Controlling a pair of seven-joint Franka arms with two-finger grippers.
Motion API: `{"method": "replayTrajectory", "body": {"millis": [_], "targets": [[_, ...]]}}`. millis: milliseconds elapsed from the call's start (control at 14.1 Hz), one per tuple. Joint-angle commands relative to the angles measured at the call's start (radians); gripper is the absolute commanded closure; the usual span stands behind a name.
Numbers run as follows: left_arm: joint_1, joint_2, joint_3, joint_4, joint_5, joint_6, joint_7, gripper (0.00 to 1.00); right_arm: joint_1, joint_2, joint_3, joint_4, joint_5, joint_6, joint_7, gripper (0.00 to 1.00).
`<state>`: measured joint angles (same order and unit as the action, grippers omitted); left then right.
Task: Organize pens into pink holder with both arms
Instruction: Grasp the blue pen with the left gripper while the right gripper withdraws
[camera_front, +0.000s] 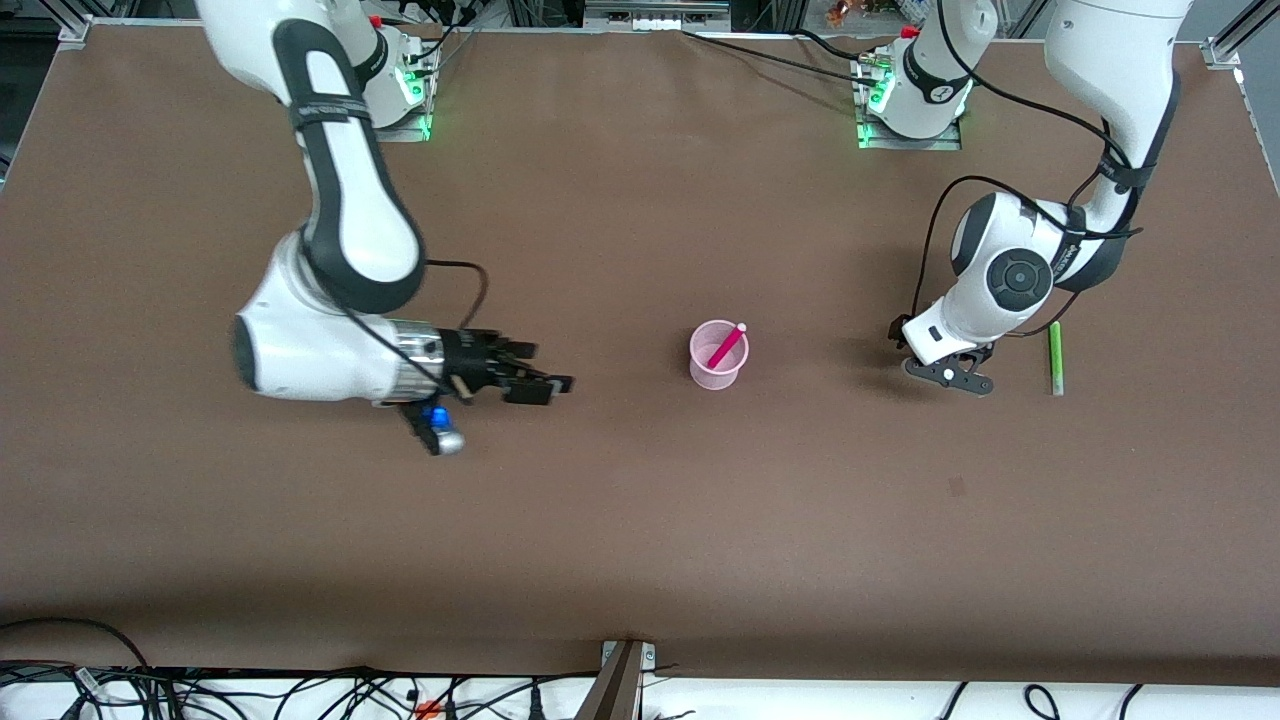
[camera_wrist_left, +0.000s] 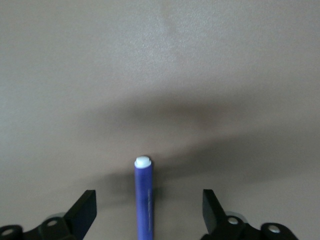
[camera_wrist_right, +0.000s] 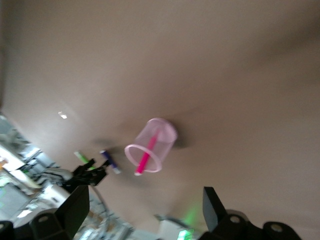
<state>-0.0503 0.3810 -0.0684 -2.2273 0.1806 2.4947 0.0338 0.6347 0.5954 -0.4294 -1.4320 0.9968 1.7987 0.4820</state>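
Note:
The pink holder (camera_front: 717, 368) stands upright mid-table with the magenta pen (camera_front: 727, 345) leaning in it. Both show in the right wrist view: holder (camera_wrist_right: 162, 132), pen (camera_wrist_right: 146, 157). My left gripper (camera_front: 950, 376) is low over the table toward the left arm's end, open, its fingers on either side of the purple pen (camera_wrist_left: 143, 200), which lies flat and apart from both. In the front view the gripper hides that pen. The green pen (camera_front: 1055, 358) lies beside this gripper. My right gripper (camera_front: 540, 385) is open and empty, high over the table, well to one side of the holder. The yellow pen is out of view.
The brown table (camera_front: 640, 520) runs bare from the holder to its edge nearest the camera. The right wrist view also shows the left gripper (camera_wrist_right: 90, 175), the purple pen (camera_wrist_right: 109, 161) and the green pen (camera_wrist_right: 81, 156) farther off. Cables hang below the near table edge (camera_front: 300, 695).

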Motion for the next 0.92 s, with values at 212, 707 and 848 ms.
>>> {"method": "replayTrajectory", "body": {"millis": [212,707,848], "targets": [[0.020,0.048,-0.001,0.002,0.034,0.070,0.063,0.70,0.010,-0.281,-0.057,-0.123,-0.453,-0.080,-0.149,0.00],[0.026,0.053,0.001,0.017,0.037,0.059,0.136,1.00,0.010,-0.518,-0.086,-0.127,-0.794,-0.278,-0.262,0.00],[0.026,0.032,0.001,0.057,0.037,0.008,0.190,1.00,-0.039,-0.574,-0.078,-0.127,-0.846,-0.337,-0.363,0.00]]}}
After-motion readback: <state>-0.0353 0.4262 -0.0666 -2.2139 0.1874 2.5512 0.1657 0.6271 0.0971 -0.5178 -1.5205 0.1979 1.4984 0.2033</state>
